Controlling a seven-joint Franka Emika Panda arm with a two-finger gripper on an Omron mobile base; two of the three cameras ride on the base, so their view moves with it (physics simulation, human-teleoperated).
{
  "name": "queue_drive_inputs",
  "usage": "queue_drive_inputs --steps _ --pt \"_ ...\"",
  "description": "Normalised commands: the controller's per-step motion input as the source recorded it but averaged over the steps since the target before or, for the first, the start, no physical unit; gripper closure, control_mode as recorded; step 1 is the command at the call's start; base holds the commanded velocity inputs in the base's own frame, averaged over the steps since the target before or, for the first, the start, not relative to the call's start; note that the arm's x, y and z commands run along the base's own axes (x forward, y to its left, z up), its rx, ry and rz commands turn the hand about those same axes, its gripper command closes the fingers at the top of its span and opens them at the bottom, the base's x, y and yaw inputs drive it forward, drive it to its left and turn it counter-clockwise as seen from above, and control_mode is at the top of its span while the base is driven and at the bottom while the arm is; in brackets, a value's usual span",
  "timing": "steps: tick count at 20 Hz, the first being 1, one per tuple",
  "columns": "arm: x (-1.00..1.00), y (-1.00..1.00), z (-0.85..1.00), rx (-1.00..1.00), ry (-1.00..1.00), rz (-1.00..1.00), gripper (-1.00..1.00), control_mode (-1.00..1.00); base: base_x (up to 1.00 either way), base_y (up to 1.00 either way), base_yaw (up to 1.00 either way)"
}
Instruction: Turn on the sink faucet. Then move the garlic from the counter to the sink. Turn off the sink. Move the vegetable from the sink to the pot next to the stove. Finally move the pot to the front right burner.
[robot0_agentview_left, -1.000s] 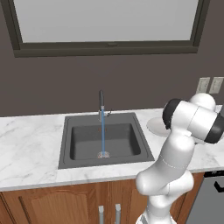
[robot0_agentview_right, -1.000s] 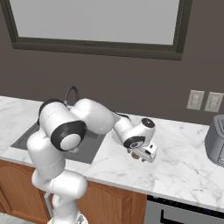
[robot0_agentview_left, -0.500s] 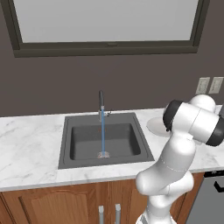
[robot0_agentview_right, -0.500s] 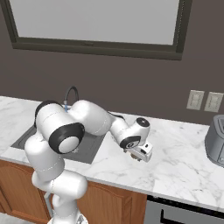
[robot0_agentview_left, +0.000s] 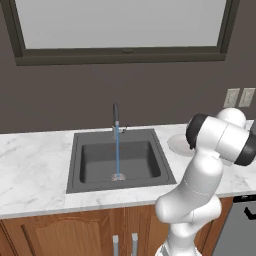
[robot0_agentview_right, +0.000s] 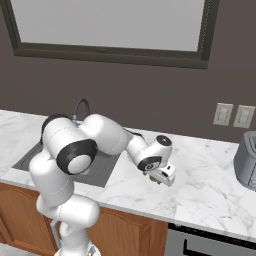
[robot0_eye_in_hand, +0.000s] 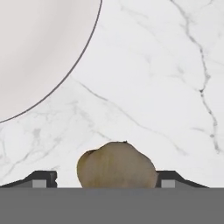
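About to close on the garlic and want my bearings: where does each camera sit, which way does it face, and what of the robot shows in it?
Left base view: behind the arm, leftward, facing the sink and running faucet; arm at lower right.
Right base view: behind, rightward, facing the counter; arm reaches from lower left, gripper low.
Hand view: looks down at the garlic between the fingertips, beside a white plate.
Both base views share sink, faucet, counter.

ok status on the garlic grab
Gripper open, fingertips either side of garlic. Garlic on counter, not yet gripped. Faucet running. Round plate nearby, not blocking.
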Motion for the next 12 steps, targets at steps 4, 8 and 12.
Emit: queue_drive_inputs --steps 4,8,12 --pt "0.08 -0.12 -0.10 0.00 0.00 0.00 -1.00 -1.00 0.00 0.00 0.00" --pt "0.10 -0.01 -0.14 0.00 0.00 0.00 -1.00 -1.00 0.00 0.00 0.00" --pt "0.11 0.00 -0.24 0.00 0.00 0.00 1.00 -1.00 0.00 0.00 0.00"
